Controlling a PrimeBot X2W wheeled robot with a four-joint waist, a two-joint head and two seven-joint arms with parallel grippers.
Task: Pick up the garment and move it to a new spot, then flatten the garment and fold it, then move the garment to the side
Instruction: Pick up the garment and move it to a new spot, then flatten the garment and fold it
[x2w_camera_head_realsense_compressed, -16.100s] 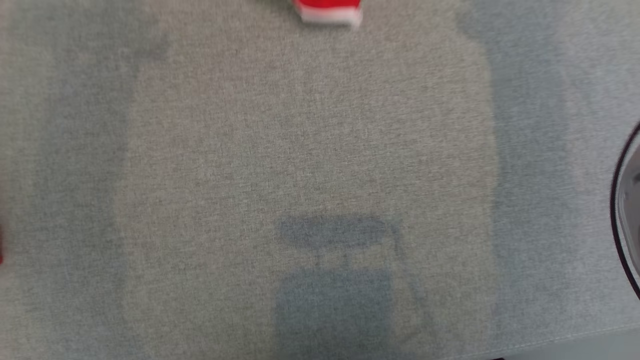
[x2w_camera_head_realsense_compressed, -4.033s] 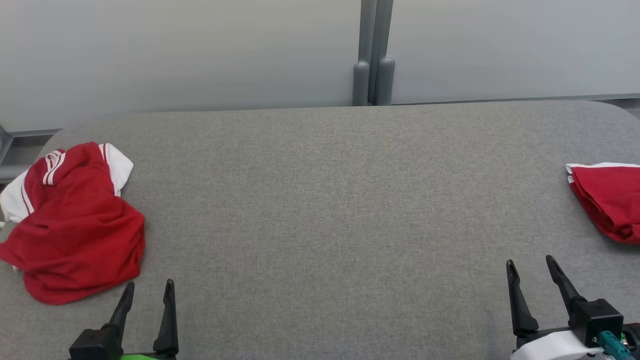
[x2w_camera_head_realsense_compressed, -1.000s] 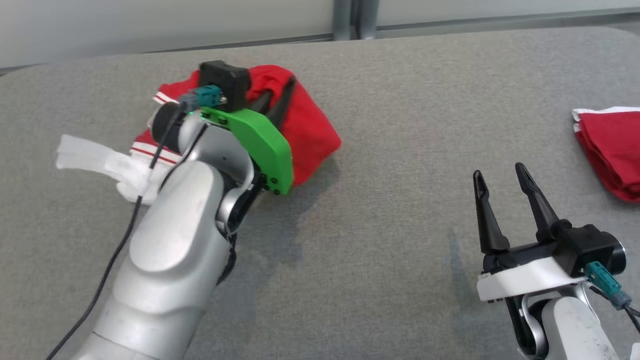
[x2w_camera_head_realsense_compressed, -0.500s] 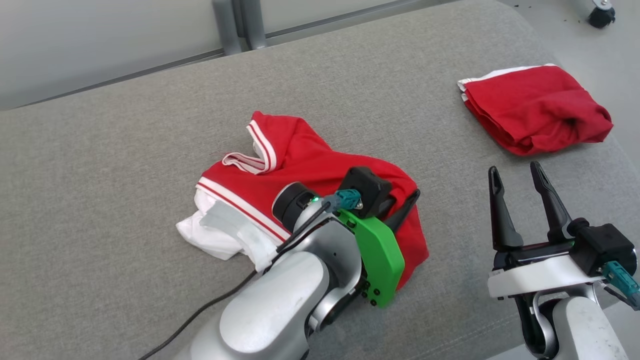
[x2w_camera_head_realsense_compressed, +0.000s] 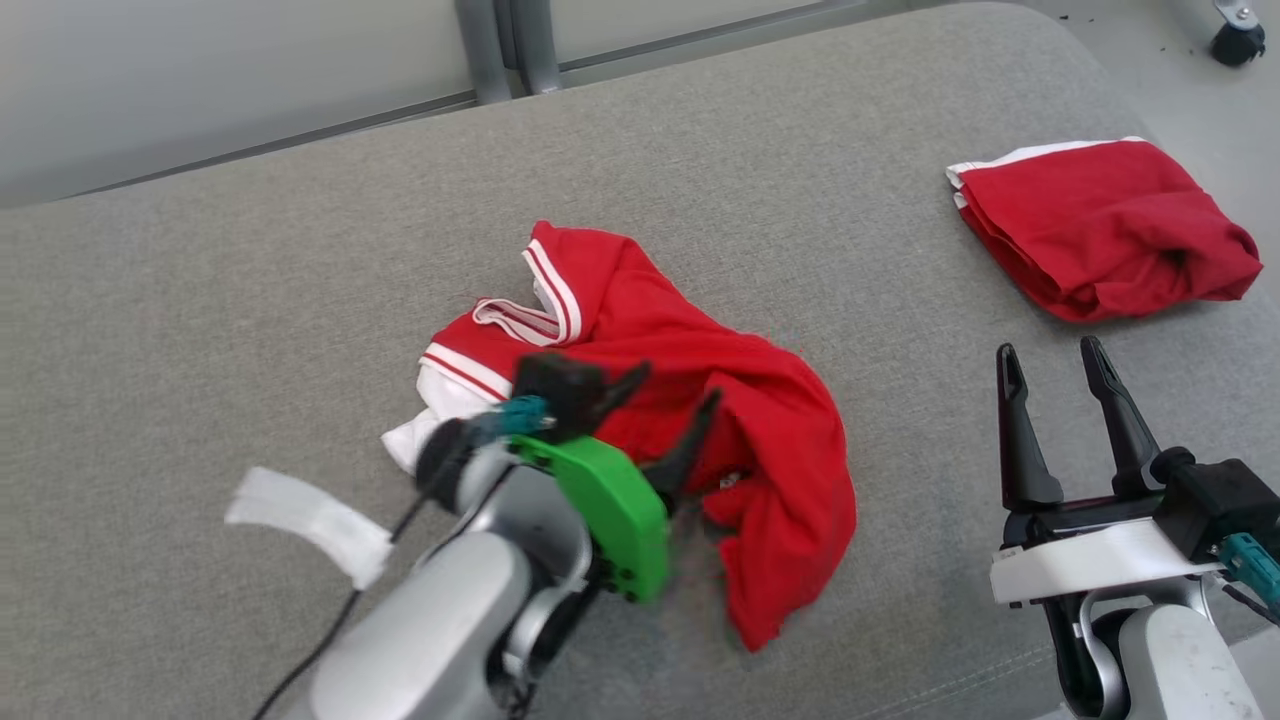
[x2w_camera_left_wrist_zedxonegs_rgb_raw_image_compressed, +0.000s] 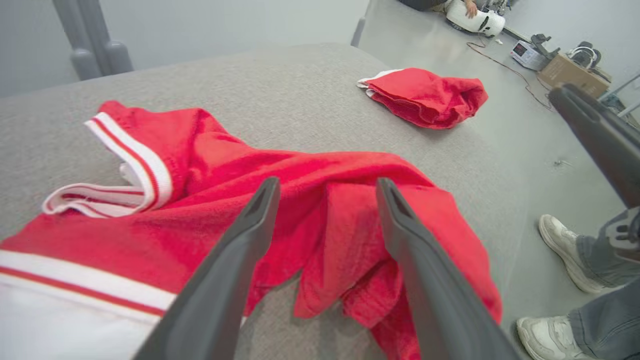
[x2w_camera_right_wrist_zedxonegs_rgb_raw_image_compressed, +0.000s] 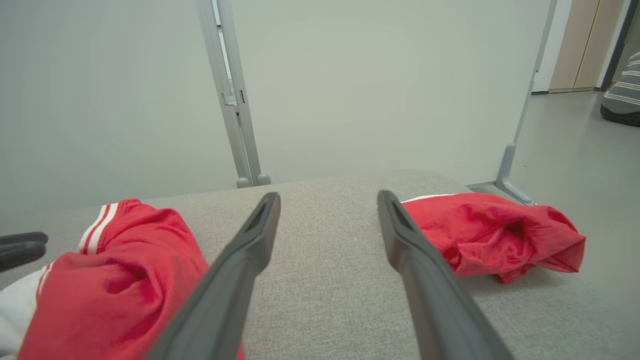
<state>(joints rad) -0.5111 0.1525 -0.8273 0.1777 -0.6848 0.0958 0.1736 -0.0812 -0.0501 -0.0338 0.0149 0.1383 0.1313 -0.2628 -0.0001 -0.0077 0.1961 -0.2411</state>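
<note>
Left tool (x2w_camera_head_realsense_compressed: 676, 385) newly wide apart over crumpled red garment (x2w_camera_head_realsense_compressed: 775, 425)

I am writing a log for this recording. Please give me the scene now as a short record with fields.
surface: grey fabric table
garment: crumpled red shirt with white striped trim, mid-table, not flattened
second garment: folded red garment, at the table's right end
left gripper: open, over the crumpled red shirt, holding nothing
right gripper: open, empty, above bare table
</note>
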